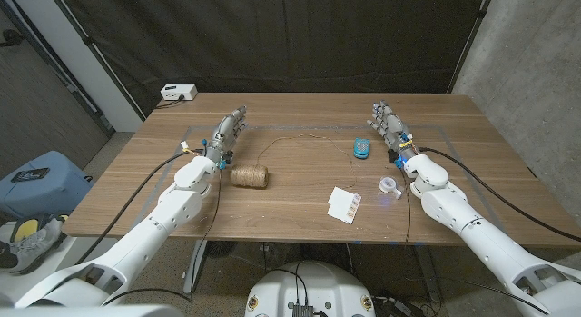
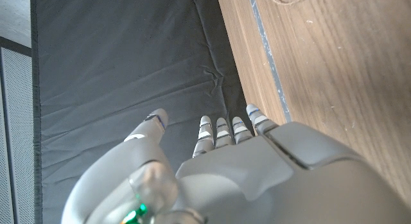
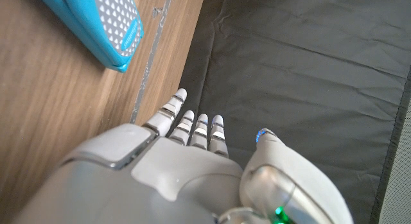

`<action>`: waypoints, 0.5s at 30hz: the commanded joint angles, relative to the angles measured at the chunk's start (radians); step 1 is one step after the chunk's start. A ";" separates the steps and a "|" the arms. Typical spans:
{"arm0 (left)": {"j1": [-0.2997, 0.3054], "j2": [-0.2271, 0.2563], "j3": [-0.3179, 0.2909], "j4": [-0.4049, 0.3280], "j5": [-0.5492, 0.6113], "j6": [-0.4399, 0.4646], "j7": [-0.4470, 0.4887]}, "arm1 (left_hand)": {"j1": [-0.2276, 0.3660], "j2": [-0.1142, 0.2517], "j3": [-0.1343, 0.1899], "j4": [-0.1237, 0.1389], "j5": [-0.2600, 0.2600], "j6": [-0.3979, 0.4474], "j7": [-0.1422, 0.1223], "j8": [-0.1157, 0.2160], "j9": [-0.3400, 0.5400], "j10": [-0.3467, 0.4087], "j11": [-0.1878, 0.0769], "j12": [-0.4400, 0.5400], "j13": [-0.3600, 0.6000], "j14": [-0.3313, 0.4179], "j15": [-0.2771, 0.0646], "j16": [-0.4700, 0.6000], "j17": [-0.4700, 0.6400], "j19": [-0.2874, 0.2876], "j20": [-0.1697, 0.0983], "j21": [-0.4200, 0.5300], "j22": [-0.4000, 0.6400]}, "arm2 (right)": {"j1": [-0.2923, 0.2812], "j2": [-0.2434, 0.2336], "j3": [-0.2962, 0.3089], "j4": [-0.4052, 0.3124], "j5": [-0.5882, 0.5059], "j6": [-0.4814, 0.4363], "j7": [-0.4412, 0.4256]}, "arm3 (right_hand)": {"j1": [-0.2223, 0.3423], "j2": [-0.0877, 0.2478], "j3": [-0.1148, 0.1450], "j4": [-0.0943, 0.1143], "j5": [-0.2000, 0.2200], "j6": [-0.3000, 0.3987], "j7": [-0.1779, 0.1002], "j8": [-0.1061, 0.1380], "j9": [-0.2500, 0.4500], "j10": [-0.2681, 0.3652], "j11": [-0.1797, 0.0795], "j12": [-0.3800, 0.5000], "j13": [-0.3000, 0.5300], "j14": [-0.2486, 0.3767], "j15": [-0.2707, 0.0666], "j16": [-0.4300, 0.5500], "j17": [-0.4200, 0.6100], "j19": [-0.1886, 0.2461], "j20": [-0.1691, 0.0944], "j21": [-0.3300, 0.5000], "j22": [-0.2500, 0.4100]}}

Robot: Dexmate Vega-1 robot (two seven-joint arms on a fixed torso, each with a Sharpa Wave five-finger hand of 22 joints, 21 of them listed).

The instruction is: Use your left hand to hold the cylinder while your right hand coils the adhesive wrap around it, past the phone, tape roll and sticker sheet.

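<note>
A brown twine-wound cylinder (image 1: 251, 176) lies on its side left of the table's middle, with a thin loose strand (image 1: 300, 139) trailing from it toward the back. My left hand (image 1: 228, 132) stands behind it with straight, spread fingers and holds nothing. My right hand (image 1: 388, 124) stands at the back right, fingers straight, holding nothing. A blue phone (image 1: 362, 147) lies just left of the right hand; the right wrist view shows its dotted case (image 3: 103, 25). A small clear tape roll (image 1: 389, 184) and a white sticker sheet (image 1: 345, 203) lie nearer the front.
A white box (image 1: 178, 93) with a cable sits at the table's back left corner. Blue tape lines (image 1: 436, 128) mark a rectangle on the wooden table (image 1: 300, 212). A black curtain hangs behind. A blue bin (image 1: 36, 176) stands on the floor to the left.
</note>
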 commanded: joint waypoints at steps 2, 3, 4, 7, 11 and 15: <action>-0.001 -0.002 -0.004 0.013 -0.009 -0.015 -0.024 | 0.009 -0.001 0.007 -0.004 0.006 0.011 -0.004 0.004 0.001 0.010 -0.001 0.005 0.001 0.001 0.008 0.005 0.003 0.001 0.007 0.005 0.002 | -0.028 -0.014 -0.002 -0.055 -0.029 -0.010 -0.041 | 0.009 -0.001 0.010 -0.001 0.005 0.010 -0.005 0.007 0.004 0.012 0.000 0.005 0.004 -0.002 -0.008 0.007 0.004 0.006 -0.010 0.004 0.002; -0.003 -0.003 -0.004 0.016 -0.009 -0.015 -0.023 | 0.010 -0.001 0.007 -0.005 0.006 0.011 -0.006 0.004 0.001 0.010 -0.001 0.005 0.001 0.001 0.008 0.005 0.003 0.001 0.007 0.005 0.002 | -0.023 -0.012 -0.002 -0.050 -0.029 -0.009 -0.040 | 0.009 -0.001 0.011 -0.001 0.005 0.010 -0.004 0.007 0.004 0.012 0.000 0.005 0.004 -0.002 -0.008 0.007 0.003 0.006 -0.010 0.004 0.002; -0.007 -0.005 -0.003 0.020 -0.008 -0.015 -0.024 | 0.010 -0.001 0.007 -0.005 0.006 0.011 -0.006 0.004 0.001 0.010 0.000 0.005 0.001 0.001 0.008 0.005 0.003 0.002 0.007 0.005 0.002 | -0.018 -0.011 -0.004 -0.043 -0.027 -0.009 -0.032 | 0.009 -0.001 0.011 -0.002 0.005 0.011 -0.005 0.007 0.004 0.012 -0.001 0.005 0.004 -0.002 -0.007 0.007 0.003 0.006 -0.010 0.004 0.002; -0.013 -0.008 -0.001 0.024 -0.006 -0.013 -0.021 | 0.010 -0.001 0.007 -0.007 0.006 0.013 -0.007 0.005 0.001 0.011 -0.001 0.005 0.001 0.001 0.008 0.005 0.003 0.002 0.007 0.004 0.002 | -0.005 -0.008 -0.007 -0.027 -0.023 -0.011 -0.018 | 0.009 -0.002 0.012 -0.002 0.005 0.013 -0.005 0.008 0.004 0.012 -0.001 0.005 0.004 -0.002 -0.007 0.007 0.003 0.006 -0.010 0.005 0.002; -0.019 -0.007 0.004 0.022 0.003 -0.005 -0.014 | 0.011 -0.001 0.008 -0.008 0.007 0.013 -0.006 0.005 0.001 0.011 -0.001 0.005 0.001 0.001 0.008 0.005 0.003 0.002 0.006 0.003 0.002 | 0.009 -0.005 -0.011 -0.008 -0.023 -0.009 -0.002 | 0.009 -0.002 0.014 -0.003 0.005 0.014 -0.003 0.008 0.004 0.012 0.001 0.005 0.004 -0.002 -0.007 0.007 0.003 0.006 -0.009 0.005 0.002; -0.024 -0.005 0.008 0.019 0.011 0.001 -0.011 | 0.013 -0.002 0.008 -0.011 0.007 0.013 -0.007 0.005 0.001 0.011 -0.002 0.005 0.001 0.000 0.009 0.005 0.002 0.002 0.006 0.002 0.002 | 0.019 0.000 -0.014 0.008 -0.023 -0.006 0.005 | 0.009 -0.003 0.016 -0.003 0.004 0.015 -0.003 0.008 0.004 0.012 0.000 0.005 0.004 -0.002 -0.006 0.007 0.002 0.006 -0.008 0.005 0.003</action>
